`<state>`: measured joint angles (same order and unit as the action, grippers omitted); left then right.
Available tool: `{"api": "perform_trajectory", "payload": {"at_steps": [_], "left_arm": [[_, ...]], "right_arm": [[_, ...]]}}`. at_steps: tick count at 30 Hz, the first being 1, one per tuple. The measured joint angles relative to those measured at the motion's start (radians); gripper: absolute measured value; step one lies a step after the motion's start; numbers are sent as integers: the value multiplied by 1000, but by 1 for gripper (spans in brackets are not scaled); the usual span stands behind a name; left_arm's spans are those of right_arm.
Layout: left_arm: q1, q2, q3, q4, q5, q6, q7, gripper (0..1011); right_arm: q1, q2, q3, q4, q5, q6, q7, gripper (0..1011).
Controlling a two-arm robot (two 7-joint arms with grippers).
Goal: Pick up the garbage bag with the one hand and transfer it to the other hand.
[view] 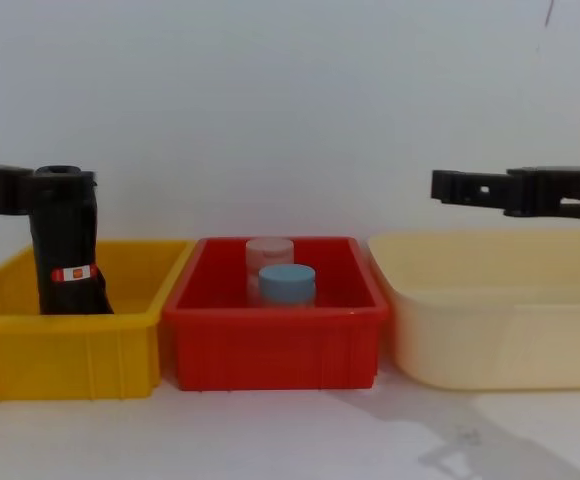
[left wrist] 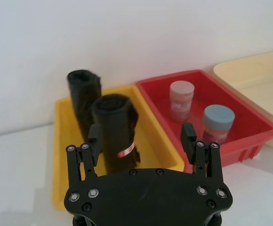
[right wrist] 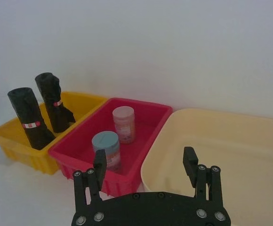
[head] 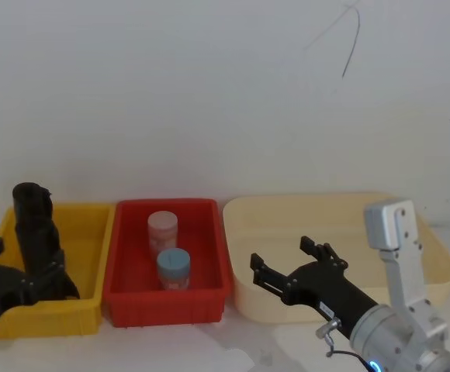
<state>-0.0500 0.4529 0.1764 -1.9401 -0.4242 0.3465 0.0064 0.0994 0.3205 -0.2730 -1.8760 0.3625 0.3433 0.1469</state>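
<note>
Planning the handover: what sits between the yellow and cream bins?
The red bin, holding a pink-lidded jar and a blue-lidded jar, shown in the head view.

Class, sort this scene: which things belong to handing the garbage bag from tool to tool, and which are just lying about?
Job: nearer bag; left tool, open at it; right tool, open, raised at right.
Lying about: farther bag, yellow bin, red bin, pink jar, blue jar, beige bin.
</note>
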Motion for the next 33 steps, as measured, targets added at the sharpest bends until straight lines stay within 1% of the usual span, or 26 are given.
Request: {"api": "perform_trajectory", "payload": {"at_steps": [2,6,7,8,11,14,16,17,19,20,23,26,33], "left_arm": [[13,4,-14,-13,-8,10,2,1000],[53,12,-64,-45,-33,33,3,1000],[53,12,-64,-45,-33,33,3,1000],[60,14,-74,-48,-40,36,1,1000],[67,18,-90,-50,-51,39,-9,1000],[66,22,-98,-43,-55,40,-18,1000],[57,27,-104,-25,-59,40,-33,1000],[57,27,-104,-25,-59,40,-33,1000],[40,32,-104,0,-59,40,-51,1000],[40,32,-104,0,-59,40,-51,1000],[17,35,-99,28,-59,36,-68,1000],[-14,37,-86,64,-54,30,-88,1000],[-68,35,-59,128,-37,10,-126,1000]], "right_arm": [[10,-4,-6,0,-1,14,2,1004],[26,-12,-17,4,-4,37,2,1004],[30,-15,-20,7,-5,40,3,1004],[36,-18,-24,11,-8,48,3,1004],[50,-27,-32,22,-13,60,3,1004],[65,-35,-39,34,-18,73,3,1004],[75,-40,-43,42,-22,80,3,1004],[78,-42,-45,44,-23,83,3,1004],[88,-47,-48,52,-26,88,5,1004],[91,-48,-50,56,-27,91,5,1004],[101,-53,-55,65,-30,97,10,1004],[109,-55,-59,72,-33,101,14,1004],[126,-59,-66,87,-40,108,29,1004]]}}
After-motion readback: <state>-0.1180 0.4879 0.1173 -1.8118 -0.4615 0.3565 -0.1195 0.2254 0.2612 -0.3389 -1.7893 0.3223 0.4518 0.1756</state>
